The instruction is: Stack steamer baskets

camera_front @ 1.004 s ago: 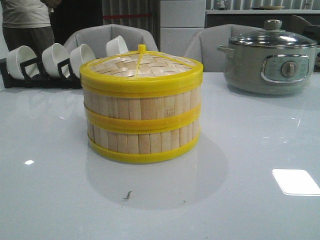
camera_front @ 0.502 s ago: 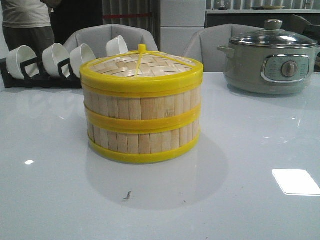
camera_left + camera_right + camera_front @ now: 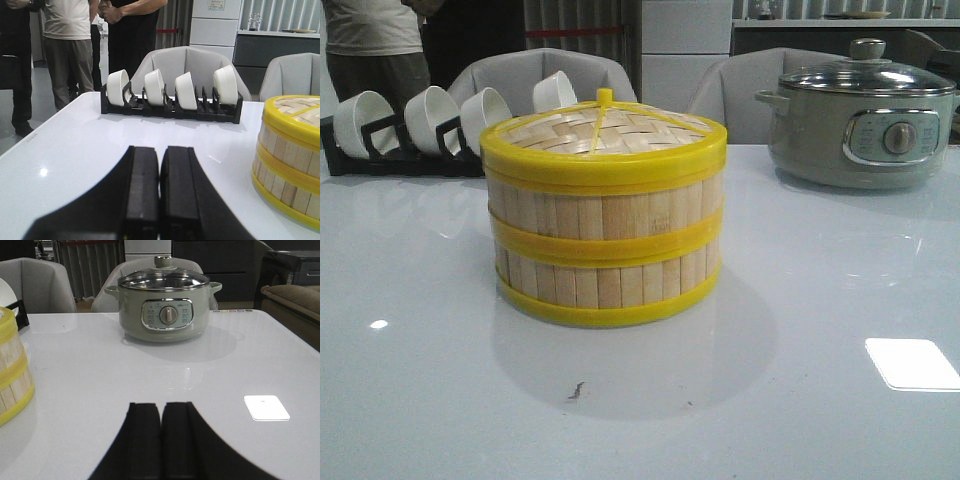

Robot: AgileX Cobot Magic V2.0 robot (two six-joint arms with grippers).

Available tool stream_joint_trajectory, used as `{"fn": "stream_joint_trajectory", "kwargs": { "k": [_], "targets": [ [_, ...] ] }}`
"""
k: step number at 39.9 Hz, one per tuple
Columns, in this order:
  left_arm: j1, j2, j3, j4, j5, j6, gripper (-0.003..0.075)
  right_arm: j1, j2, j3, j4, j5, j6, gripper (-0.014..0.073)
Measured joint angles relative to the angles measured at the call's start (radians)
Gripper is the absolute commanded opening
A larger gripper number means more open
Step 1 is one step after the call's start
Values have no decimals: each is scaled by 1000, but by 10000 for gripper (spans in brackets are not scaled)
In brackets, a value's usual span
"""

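The steamer baskets [image 3: 603, 255] sit stacked and lidded mid-surface; your left tool [image 3: 159, 192] and right tool [image 3: 161, 440] rest closed, empty, well apart from them; the stack looks aligned, so keep clear.

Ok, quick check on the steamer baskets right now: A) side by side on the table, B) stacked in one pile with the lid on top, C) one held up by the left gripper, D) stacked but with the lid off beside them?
B: the steamer baskets sit one on the other with the woven lid on top; the left gripper and right gripper are shut and empty.
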Motion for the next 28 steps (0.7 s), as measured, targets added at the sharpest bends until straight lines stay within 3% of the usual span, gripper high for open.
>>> {"fn": "stream_joint_trajectory", "kwargs": {
  "k": [28],
  "targets": [
    [0, 0, 0, 0, 0, 0, 87, 0, 0, 0, -2, 15, 0, 70]
  ]
}}
